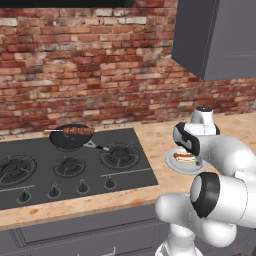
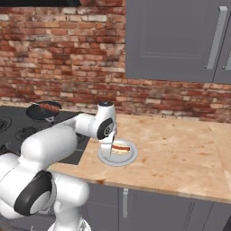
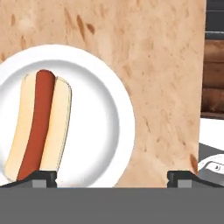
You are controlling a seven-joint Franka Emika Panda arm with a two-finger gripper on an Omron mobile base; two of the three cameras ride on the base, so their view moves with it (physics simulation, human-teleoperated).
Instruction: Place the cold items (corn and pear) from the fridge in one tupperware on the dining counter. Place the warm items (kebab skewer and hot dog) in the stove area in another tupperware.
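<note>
The hot dog [image 3: 38,127] lies on a white plate [image 3: 105,118] on the wood counter [image 3: 162,70], its near end cut off behind the left fingertip [image 3: 41,178]. The gripper [image 3: 111,179] hangs above with its fingers spread wide, holding nothing. The arm hides part of the plate in both base views. Farther off, the kebab [image 1: 78,131] rests across a dark pan [image 1: 70,140] on the stove [image 1: 75,167].
</note>
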